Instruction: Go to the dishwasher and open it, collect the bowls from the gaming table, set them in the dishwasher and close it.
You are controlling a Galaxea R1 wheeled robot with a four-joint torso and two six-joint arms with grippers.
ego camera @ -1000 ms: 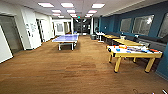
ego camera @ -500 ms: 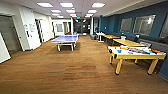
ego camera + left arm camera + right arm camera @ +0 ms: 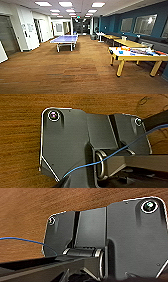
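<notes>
The gaming table (image 3: 140, 58), with a white top and yellow rim and legs, stands at the right of the head view, a short way ahead over the wooden floor. A small blue bowl (image 3: 121, 52) sits near its left end among several coloured flat items that are too blurred to tell apart. The dishwasher is out of view. Both wrist views look down past the robot's dark plates at wooden floor (image 3: 20, 131).
A blue table-tennis table (image 3: 64, 39) stands mid-hall, ahead and left. More yellow tables (image 3: 130, 43) line the dark blue window wall on the right. White walls and doors (image 3: 27, 32) run along the left. Open wooden floor (image 3: 75, 72) lies between.
The whole head view has crept forward a little, so the gaming table looks slightly larger and nearer. Nothing on it has moved.
</notes>
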